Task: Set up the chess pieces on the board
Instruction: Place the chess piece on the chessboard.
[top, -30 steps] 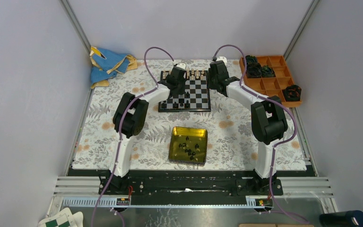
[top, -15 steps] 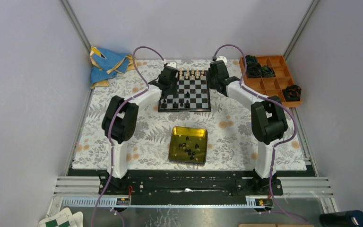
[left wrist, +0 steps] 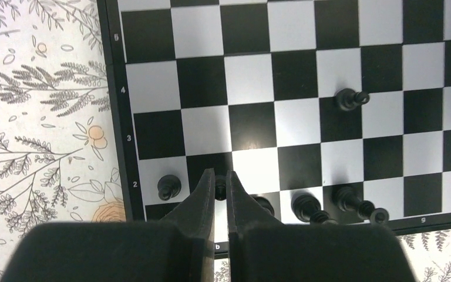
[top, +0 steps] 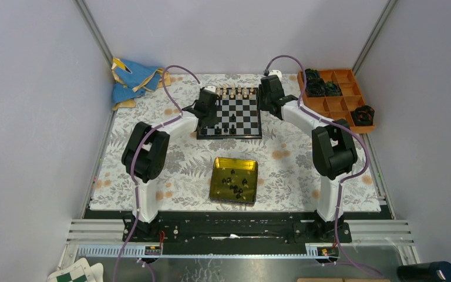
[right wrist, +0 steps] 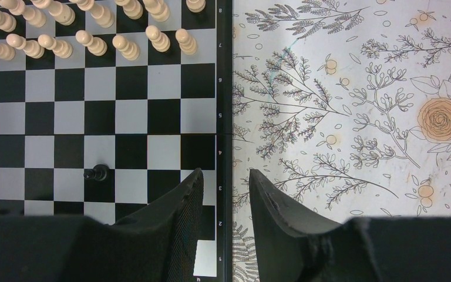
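The board (top: pixel 243 111) lies at the back middle of the floral mat, with cream pieces (top: pixel 235 91) lined up along its far rows. My left gripper (top: pixel 208 122) hangs over the board's near left corner (left wrist: pixel 252 76), shut on a tiny black chess piece (left wrist: pixel 220 189) pinched at its tips (left wrist: pixel 220 176). Other black pieces (left wrist: pixel 168 187) stand on the near rows, and one (left wrist: pixel 350 99) stands further in. My right gripper (right wrist: pixel 226 174) is open, straddling the board's right frame (right wrist: pixel 227 88) with nothing held. Cream pieces (right wrist: pixel 94 41) fill the far rows.
A yellow tin (top: pixel 217 176) with several loose black pieces (top: pixel 235 183) sits in front of the board. An orange compartment tray (top: pixel 340 100) holding dark lumps stands at the back right. A blue cloth (top: pixel 132 79) is bunched at the back left.
My left arm has swung left and toward the near side, from the board's far left part to its near left corner. The right arm has not moved.
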`<state>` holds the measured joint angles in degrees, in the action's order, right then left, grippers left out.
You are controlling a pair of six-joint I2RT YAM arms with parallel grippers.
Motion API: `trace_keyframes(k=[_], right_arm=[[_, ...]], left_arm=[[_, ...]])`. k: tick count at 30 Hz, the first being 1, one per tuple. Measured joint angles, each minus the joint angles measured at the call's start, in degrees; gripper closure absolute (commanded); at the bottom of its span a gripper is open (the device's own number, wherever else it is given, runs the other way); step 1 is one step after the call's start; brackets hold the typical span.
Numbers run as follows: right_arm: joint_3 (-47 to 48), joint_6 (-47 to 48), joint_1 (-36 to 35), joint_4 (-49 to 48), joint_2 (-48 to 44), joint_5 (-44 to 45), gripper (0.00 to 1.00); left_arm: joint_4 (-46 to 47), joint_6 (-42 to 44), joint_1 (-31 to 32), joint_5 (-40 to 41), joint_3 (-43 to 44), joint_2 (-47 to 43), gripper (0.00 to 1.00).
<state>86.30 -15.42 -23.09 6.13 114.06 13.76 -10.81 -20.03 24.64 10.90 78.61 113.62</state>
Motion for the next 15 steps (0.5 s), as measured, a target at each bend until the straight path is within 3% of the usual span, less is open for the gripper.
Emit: trace_keyframes(k=[15], right_arm=[[0.0, 0.0, 0.0, 0.0, 0.0, 0.0, 0.59]], left_arm=[[0.1, -1.0, -0.8, 0.1, -2.4, 0.0, 1.0]])
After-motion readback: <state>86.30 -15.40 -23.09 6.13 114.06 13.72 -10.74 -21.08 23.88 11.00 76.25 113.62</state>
